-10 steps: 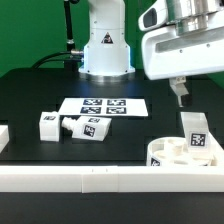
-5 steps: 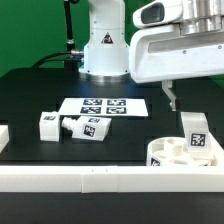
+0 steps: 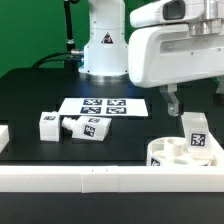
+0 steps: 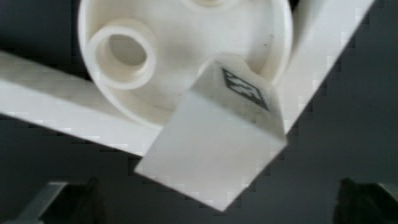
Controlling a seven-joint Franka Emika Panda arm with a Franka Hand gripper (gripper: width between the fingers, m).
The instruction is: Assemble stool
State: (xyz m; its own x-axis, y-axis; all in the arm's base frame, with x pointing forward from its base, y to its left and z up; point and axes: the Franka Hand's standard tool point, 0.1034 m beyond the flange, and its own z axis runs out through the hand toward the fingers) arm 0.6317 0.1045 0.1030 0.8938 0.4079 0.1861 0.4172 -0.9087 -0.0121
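a: exterior view first. what do you log?

b: i read the end effector (image 3: pixel 197 100) hanging over the seat (image 3: pixel 162 158) with its jaws spread wide and nothing between them. the seat lies on the surface (image 3: pixel 30 95) at the exterior view's right, just behind the front rail (image 3: pixel 100 180). the standing leg (image 3: pixel 196 133) is upright in one of its sockets, tag toward the camera.

a: and the other parts?

b: the loose legs (image 3: pixel 88 128) lie on their sides near the marker board (image 3: pixel 105 106), well apart from the end effector, toward the exterior view's left.

a: wrist view?

b: the standing leg (image 4: pixel 222 135) fills the middle, with the seat (image 4: pixel 187 35) beyond it. one dark finger (image 4: pixel 50 200) shows at a corner and its partner shows at the other, both clear of the leg.

a: so what does the coming move turn on?

b: my judgement: the standing leg is straight below, between the open jaws, with its long axis vertical. a straight descent would bracket it. a loose leg would need a long traverse leftward first. i can't tell whether the standing leg is fully seated.
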